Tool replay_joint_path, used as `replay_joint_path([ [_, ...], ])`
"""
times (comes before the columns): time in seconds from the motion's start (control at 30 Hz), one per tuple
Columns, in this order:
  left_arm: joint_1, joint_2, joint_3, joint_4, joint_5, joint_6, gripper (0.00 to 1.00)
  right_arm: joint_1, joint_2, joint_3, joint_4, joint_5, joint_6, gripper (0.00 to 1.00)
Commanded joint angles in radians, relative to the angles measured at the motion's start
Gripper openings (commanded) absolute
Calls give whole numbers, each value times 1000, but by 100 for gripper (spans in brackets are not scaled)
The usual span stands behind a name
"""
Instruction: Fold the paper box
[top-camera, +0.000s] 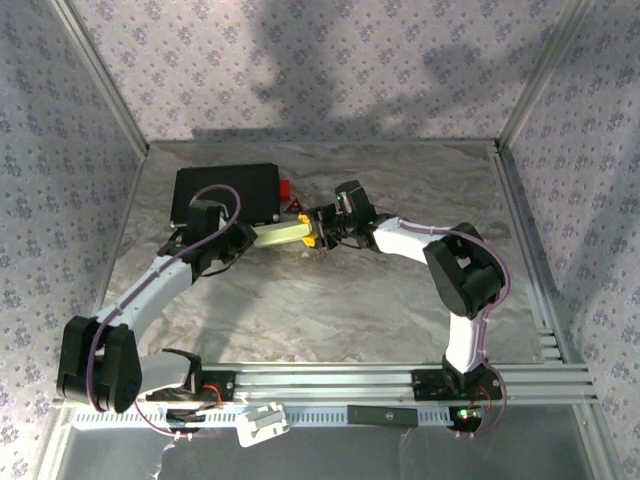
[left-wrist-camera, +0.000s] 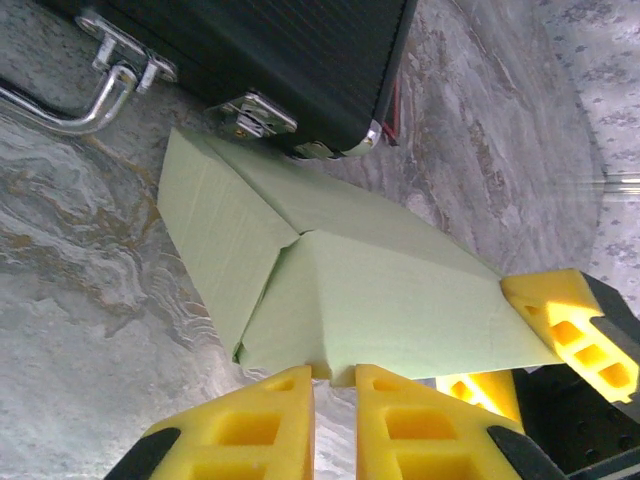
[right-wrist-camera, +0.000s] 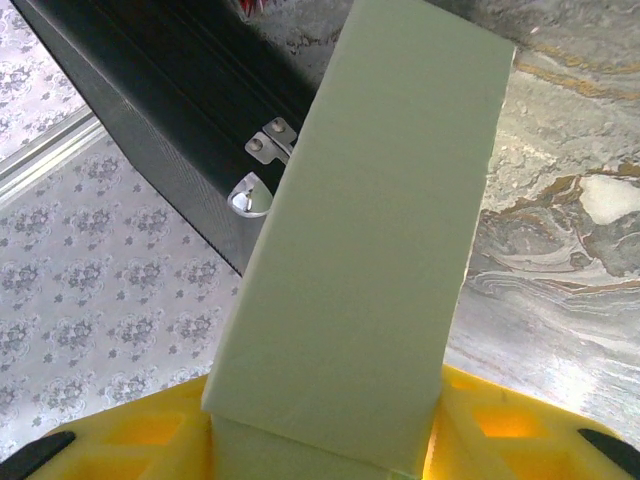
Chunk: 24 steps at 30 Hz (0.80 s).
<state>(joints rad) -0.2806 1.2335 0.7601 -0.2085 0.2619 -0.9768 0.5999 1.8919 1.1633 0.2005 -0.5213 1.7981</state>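
Right fingers (right-wrist-camera: 500, 425): one either side of the end of the paper box (right-wrist-camera: 370, 250), closed onto it, wall against each pad.

Left fingers (left-wrist-camera: 250, 425): nearly together, a thin slit between them. The box's near edge meets the tips right at that slit. Whether a wall is pinched there cannot be told from the left wrist view.

Box position: spans between the two arms near mid-surface, just in front of the black case (top-camera: 225, 193). One corner lies close to the case's metal latch (left-wrist-camera: 258, 113). It looks partly formed, a shallow sleeve with one creased panel sloping down to the marbled surface (top-camera: 330, 310).

Handling, judged: thin card, very light, stiff only along its creases. The broad faces would likely buckle or dent under a hard squeeze, and the smooth skin may slip on the pads. Best holds are edges and crease lines near the corners, with light pressure. Press flaps along their scores, not mid-panel.
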Motion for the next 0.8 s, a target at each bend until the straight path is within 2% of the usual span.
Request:
replay_joint_path([
  [0.0, 13, 29, 10, -122, -79, 57, 15, 1, 29, 21, -16, -12, -1, 47],
  [0.47, 12, 102, -14, -115, -130, 104, 15, -2, 40, 50, -38, -16, -23, 48],
  [0.57, 11, 110, -30, -101, -132, 102, 15, -2, 32, 48, -48, -11, -40, 53],
  [0.77, 11, 123, -36, -84, -133, 99, 15, 6, -47, 38, -119, 29, -125, 70],
])
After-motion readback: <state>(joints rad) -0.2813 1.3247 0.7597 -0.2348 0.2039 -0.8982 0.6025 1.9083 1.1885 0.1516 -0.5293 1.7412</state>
